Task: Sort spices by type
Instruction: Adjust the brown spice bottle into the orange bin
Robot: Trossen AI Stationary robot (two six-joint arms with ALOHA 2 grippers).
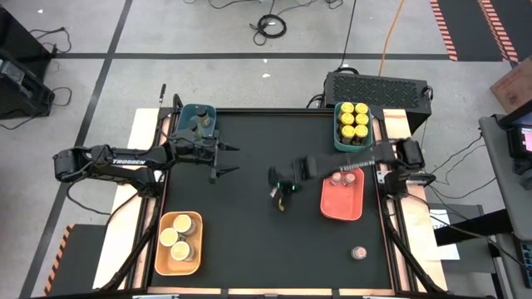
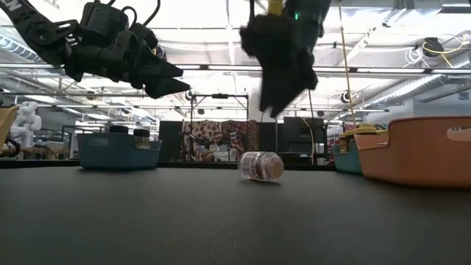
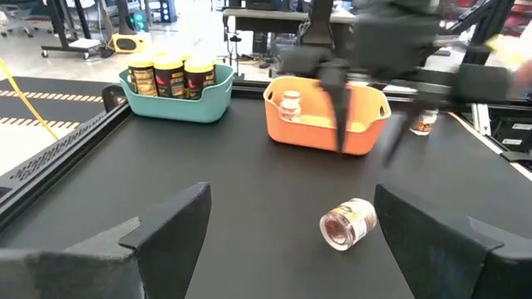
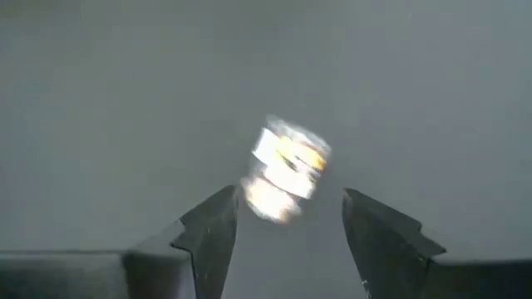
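A small clear jar with a pinkish lid (image 2: 261, 165) lies on its side on the black table, near its middle; it also shows in the left wrist view (image 3: 349, 224) and, blurred, in the right wrist view (image 4: 287, 170). My right gripper (image 2: 280, 103) hangs open above that jar, pointing steeply down, its fingers apart and clear of it (image 4: 291, 199). My left gripper (image 1: 229, 162) waits open left of the table's middle, above the table. A second small jar (image 1: 359, 252) stands near the front right.
Four trays stand on the table. A teal one with dark-lidded jars (image 1: 197, 120) is far left and a teal one with yellow-lidded jars (image 1: 353, 124) is far right. An orange-red one with pinkish-lidded jars (image 1: 342, 199) is at the right. An orange one with tan-lidded jars (image 1: 179, 242) is near left.
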